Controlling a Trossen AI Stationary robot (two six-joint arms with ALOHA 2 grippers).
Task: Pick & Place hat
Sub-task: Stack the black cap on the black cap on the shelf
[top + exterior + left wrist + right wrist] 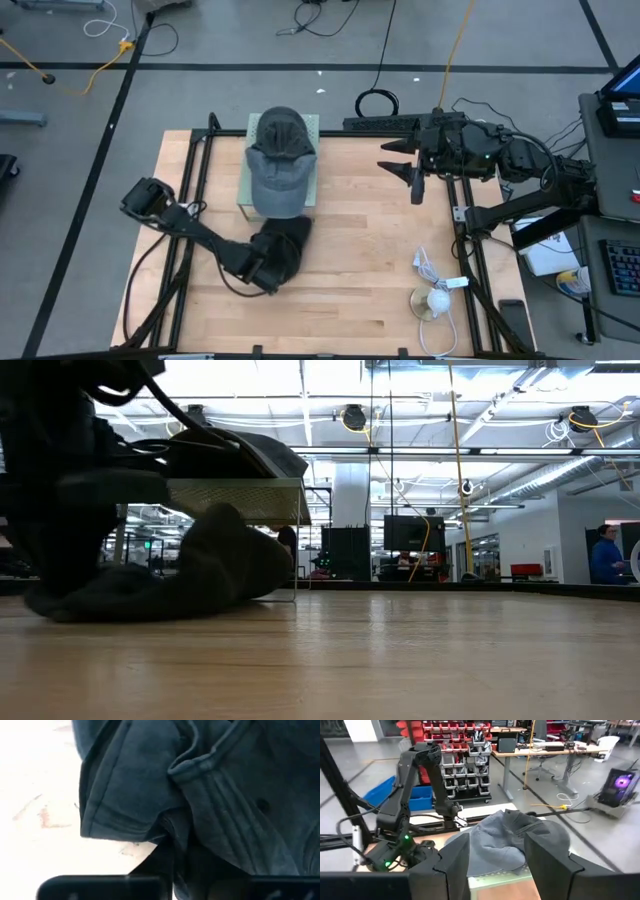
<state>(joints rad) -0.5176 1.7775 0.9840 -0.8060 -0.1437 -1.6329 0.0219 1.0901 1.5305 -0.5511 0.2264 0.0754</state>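
A grey cap (280,160) lies crown-up on a pale green box (244,190) at the table's far middle; the right wrist view shows the cap (510,842) too. A dark hat (285,242) lies crumpled on the table just near of the box, a low heap in the low view (200,565). My left gripper (263,268) is down at the dark hat's near-left side, and dark cloth (200,795) fills its wrist view. My right gripper (403,166) hangs open above the table right of the cap, touching nothing; its fingers (455,865) frame the cap from afar. My left gripper has the dark hat at its near-left edge, coming in low from the table's near-left side. A fold of the cloth (170,845) runs down between the fingers, which the cloth itself hides. The hat rests slack on the table.
A white cable with a plug and a round disc (435,295) lies at the table's near right, and a phone (512,315) lies beyond the right rail. A power strip (385,123) and a coiled cable (377,102) sit past the far edge. Bare wood stretches across the middle right.
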